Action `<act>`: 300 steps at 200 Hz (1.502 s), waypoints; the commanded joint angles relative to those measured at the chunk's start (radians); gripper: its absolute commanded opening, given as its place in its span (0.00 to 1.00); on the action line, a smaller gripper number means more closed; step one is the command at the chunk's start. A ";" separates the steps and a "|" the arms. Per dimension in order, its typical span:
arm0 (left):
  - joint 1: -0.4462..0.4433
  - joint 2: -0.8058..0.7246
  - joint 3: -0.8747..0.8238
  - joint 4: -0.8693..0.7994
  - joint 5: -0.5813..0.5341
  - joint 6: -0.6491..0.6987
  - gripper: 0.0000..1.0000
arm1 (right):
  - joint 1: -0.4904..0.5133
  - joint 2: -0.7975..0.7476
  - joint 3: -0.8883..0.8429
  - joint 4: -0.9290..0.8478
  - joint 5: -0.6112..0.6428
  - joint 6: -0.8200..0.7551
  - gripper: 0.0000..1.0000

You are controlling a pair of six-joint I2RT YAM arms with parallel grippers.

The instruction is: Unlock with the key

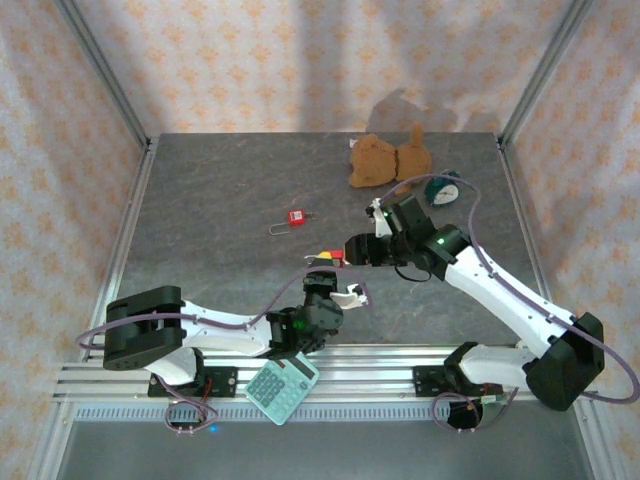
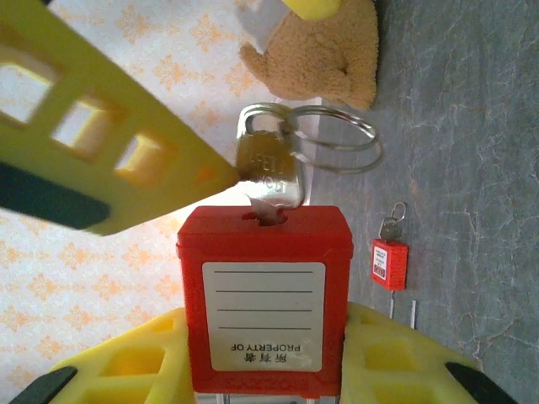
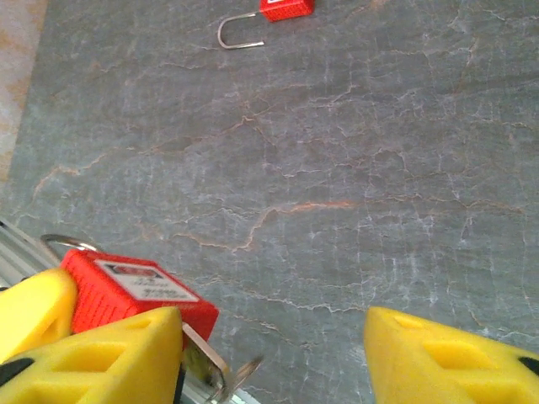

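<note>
Lock: red plastic padlock with a white label [image 2: 264,295], held above the middle of the grey stone-look table [image 3: 354,168], toward its near edge.
Left gripper [image 2: 264,374]: clamped on the padlock body from both sides.
Key: silver metal key [image 2: 269,177], seated in the keyhole, its long axis in line with the lock body and its head pointing away from the left gripper.
Right gripper [image 3: 269,345]: jaws wide apart and holding nothing. One yellow finger [image 2: 177,181] sits just beside the key head and appears to touch it.
Nearer arm: the right. It likely needs to close on the head and twist about the key's axis.

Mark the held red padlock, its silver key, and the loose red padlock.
held red padlock [image 2: 263,316]: left wrist view, white label.
silver metal key [image 2: 269,177]: left wrist view, head.
loose red padlock [image 1: 296,217]: top external view, body.
</note>
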 commanded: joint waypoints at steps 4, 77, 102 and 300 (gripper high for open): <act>-0.014 -0.025 -0.006 0.117 -0.041 0.032 0.30 | 0.000 0.016 0.003 -0.004 0.032 0.002 0.58; -0.018 -0.001 -0.029 0.218 -0.046 0.089 0.30 | -0.047 -0.044 -0.002 0.025 -0.065 0.074 0.60; -0.019 0.023 -0.028 0.269 -0.044 0.109 0.30 | -0.117 -0.132 -0.085 0.173 -0.207 0.242 0.68; -0.021 0.138 0.042 0.458 -0.027 0.217 0.31 | -0.143 -0.143 -0.343 0.685 -0.468 0.651 0.44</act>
